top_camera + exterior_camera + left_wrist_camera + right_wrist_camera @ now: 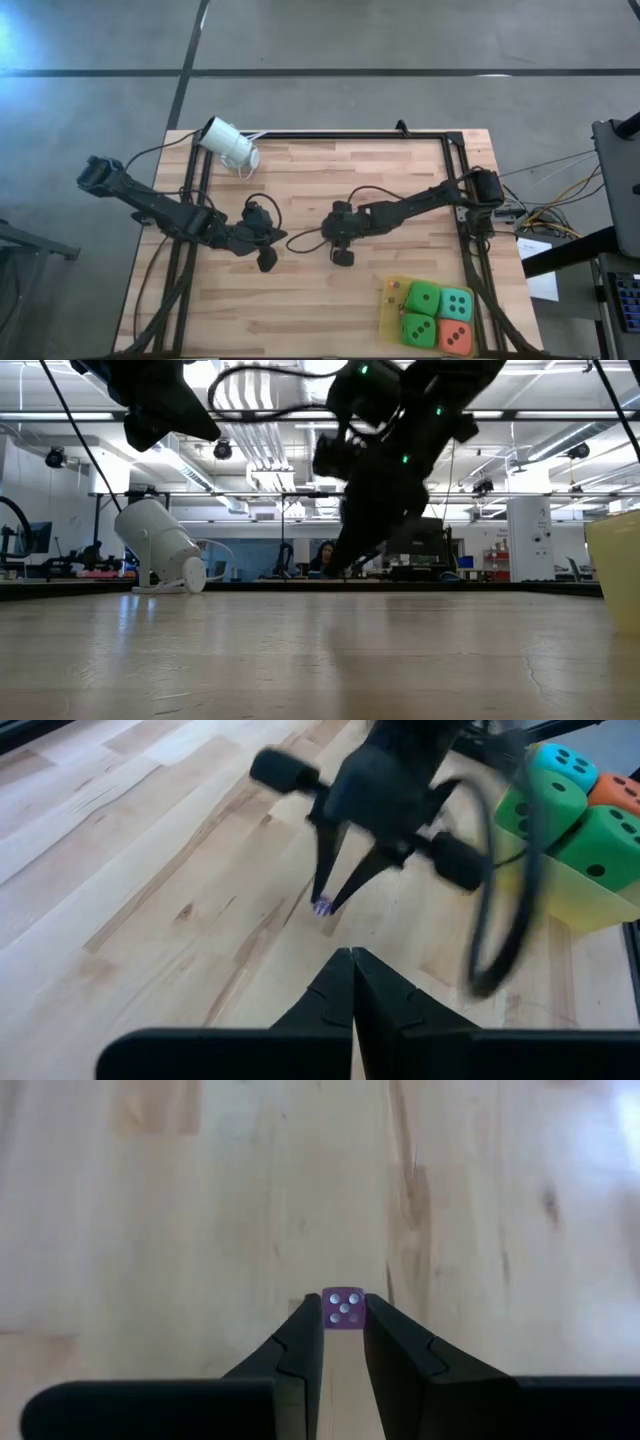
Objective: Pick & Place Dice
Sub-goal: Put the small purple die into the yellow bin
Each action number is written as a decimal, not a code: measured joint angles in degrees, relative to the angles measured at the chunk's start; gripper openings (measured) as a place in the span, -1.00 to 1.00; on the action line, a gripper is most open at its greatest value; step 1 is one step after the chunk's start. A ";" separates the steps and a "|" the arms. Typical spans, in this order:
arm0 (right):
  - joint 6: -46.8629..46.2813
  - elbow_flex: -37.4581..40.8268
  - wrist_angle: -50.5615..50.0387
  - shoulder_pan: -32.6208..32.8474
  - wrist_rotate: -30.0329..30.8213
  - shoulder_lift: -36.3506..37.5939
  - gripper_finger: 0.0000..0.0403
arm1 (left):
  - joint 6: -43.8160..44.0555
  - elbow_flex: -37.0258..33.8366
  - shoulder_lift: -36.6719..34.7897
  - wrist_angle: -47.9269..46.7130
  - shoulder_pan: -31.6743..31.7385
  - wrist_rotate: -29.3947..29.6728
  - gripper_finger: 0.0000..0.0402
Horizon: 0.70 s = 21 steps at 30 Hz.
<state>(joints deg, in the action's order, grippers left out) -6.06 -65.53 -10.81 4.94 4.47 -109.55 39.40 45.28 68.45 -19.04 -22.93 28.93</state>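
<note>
Four soft dice sit in a yellow tray (392, 312) at the table's near right corner: two green (424, 298) (418, 329), one teal (457, 303), one orange-red (455, 338). The left wrist view shows them too: teal (562, 765), green (540, 808), orange-red (622, 790). My right gripper (343, 1318) is at mid-table, shut on a tiny purple die (343, 1308) with white pips. My left gripper (352, 965) is shut on nothing, just left of it, pointing at it. My right gripper pinches the tiny purple die's two opposite side faces (343, 1308) between its fingertips (308, 1320), only at their free ends. The fingers point down from above (325, 905). The five-pip face shows toward the wrist camera. Whether the die is clear of the table, I cannot tell.
A white cylinder-shaped device (230, 145) (160, 550) stands at the far left of the table. A black frame rail (462, 200) runs round the wooden top. Cables (500, 890) trail from both arms. Bare wood lies between the grippers and the tray.
</note>
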 joint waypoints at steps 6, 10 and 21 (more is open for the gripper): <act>0.50 -0.36 -4.79 1.91 0.18 6.65 -0.71 | 0.00 -0.02 0.00 -0.31 -0.01 0.02 -0.99; -0.18 -0.34 -9.90 5.15 0.22 11.42 -0.71 | -0.01 -0.04 0.02 -0.58 0.00 0.01 -0.99; -11.96 -0.14 -28.91 18.95 1.57 20.98 -0.71 | 0.02 -0.04 0.02 -0.20 0.02 0.04 -0.99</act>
<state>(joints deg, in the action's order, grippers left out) -18.02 -65.67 -39.71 23.90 6.04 -88.57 39.42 45.23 68.47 -19.24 -22.92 28.97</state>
